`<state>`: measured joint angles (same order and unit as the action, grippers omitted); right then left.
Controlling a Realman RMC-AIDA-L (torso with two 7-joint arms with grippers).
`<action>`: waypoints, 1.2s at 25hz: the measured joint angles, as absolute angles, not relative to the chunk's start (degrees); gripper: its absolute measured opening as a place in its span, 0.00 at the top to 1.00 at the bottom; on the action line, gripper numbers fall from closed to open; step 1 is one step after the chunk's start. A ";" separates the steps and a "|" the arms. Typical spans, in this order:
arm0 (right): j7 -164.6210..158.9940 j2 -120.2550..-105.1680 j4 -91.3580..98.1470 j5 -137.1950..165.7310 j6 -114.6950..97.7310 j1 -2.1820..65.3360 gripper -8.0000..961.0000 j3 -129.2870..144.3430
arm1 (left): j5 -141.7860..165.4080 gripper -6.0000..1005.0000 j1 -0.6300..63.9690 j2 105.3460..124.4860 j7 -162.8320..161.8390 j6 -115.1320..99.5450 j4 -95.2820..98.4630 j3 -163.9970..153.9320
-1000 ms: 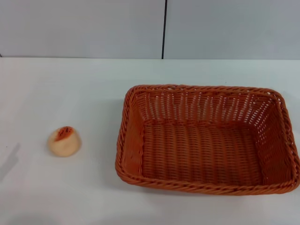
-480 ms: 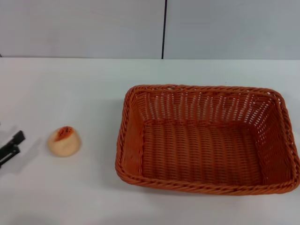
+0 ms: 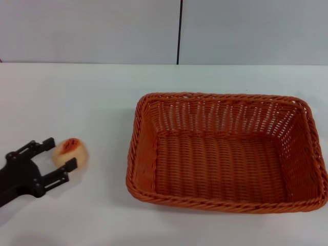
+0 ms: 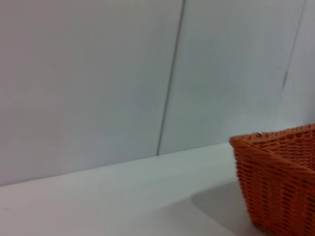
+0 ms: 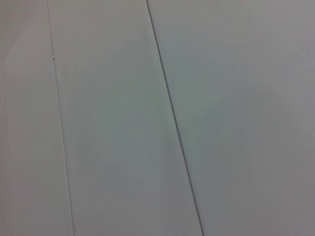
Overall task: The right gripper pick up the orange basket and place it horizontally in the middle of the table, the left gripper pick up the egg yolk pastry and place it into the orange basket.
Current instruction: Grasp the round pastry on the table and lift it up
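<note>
Since the earlier frames we see the left gripper (image 3: 57,155) come in from the desk's left edge; 1 s ago only its shadow showed, and now its 2 fingers stand spread on either side of the egg yolk pastry (image 3: 70,154), not yet closed on it. The pastry sits where it was, near the left edge of the table (image 3: 102,92). The orange basket (image 3: 225,151) lies lengthwise toward the right, so we judge step 1 done and step 2, the pastry pickup, in hand. Next we expect the fingers must close gently on the soft bun, then lift and carry it over the basket's braided rim.

Hidden: the right gripper is out of view everywhere; the basket's right rim touches the head view's edge; finger contact with the pastry we cannot confirm.
</note>
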<state>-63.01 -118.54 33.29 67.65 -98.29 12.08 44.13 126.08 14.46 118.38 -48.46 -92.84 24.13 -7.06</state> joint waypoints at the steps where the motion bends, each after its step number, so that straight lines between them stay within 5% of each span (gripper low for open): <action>1: -63.01 -118.54 33.29 67.65 -98.29 12.08 0.55 44.13 | 126.07 0.20 14.65 118.41 -47.89 -92.22 23.30 -7.40; 17: -63.01 -118.56 33.04 68.70 -96.76 12.29 0.55 44.13 | 125.28 0.26 15.11 118.47 -44.00 -85.83 18.55 -7.12; 30: -63.01 -118.61 33.04 68.73 -96.77 12.22 0.55 44.11 | 125.08 0.71 14.83 118.56 -42.04 -86.61 17.93 -6.04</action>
